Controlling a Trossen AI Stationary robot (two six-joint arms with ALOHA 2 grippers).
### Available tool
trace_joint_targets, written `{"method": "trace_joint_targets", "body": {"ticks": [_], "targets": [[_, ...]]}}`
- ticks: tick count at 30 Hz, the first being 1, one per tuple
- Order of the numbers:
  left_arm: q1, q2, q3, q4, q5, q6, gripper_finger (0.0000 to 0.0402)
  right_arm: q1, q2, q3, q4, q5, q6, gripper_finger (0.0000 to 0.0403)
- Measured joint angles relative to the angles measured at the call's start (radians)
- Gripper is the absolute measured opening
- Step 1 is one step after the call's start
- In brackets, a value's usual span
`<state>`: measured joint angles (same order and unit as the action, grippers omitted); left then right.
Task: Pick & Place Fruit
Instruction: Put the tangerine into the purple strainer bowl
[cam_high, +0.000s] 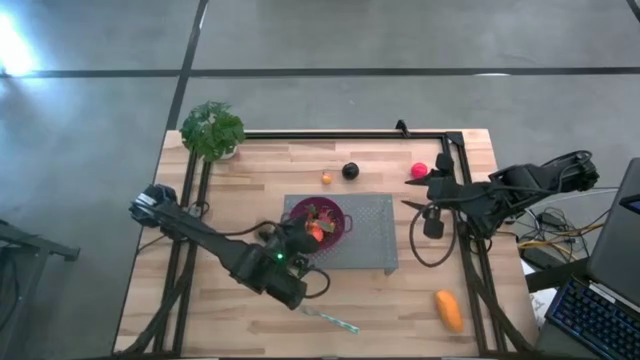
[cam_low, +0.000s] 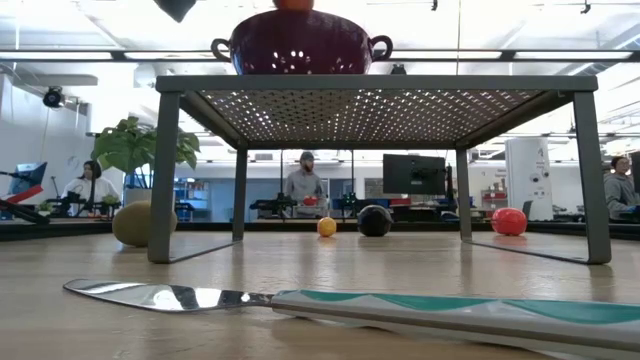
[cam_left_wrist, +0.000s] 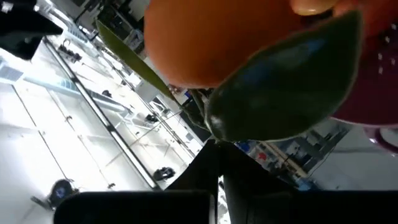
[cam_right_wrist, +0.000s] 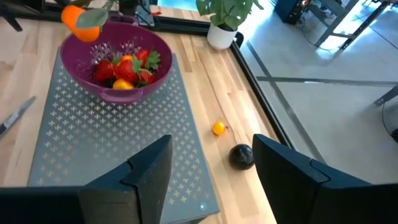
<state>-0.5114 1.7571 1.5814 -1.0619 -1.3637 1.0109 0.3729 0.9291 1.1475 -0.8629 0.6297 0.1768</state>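
Inside purple colander (cam_right_wrist: 118, 68), strawberries (cam_right_wrist: 134, 65)

The light wooden slatted table (cam_high: 250, 170) carried a grey perforated metal stand (cam_high: 370, 240) near its middle. Beyond the stand lay 1 tiny orange fruit (cam_high: 326, 178), 1 dark round plum (cam_high: 350, 171) beside it, and 1 pink-red ball (cam_high: 419, 170) further towards the right edge. A leafy green potted plant (cam_high: 212, 130) stood at the far left corner. A larger oblong orange fruit (cam_high: 449, 310) lay near the front right corner, and a slim silver knife with a teal handle (cam_high: 330, 319) at the front edge.
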Motion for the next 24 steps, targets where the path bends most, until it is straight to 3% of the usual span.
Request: {"method": "trace_joint_targets", "body": {"ticks": [10,24], "targets": [[0.0,0.041,-0.001,-0.097,0.02,0.004,0.001,0.0,-0.007,-0.019,0.0,0.001,0.011,0.0233],[0.005,0.041,-0.032,-0.107,0.026,0.008,0.0026,0.0,-0.012,-0.025,0.005,0.001,0.015,0.0249]]}}
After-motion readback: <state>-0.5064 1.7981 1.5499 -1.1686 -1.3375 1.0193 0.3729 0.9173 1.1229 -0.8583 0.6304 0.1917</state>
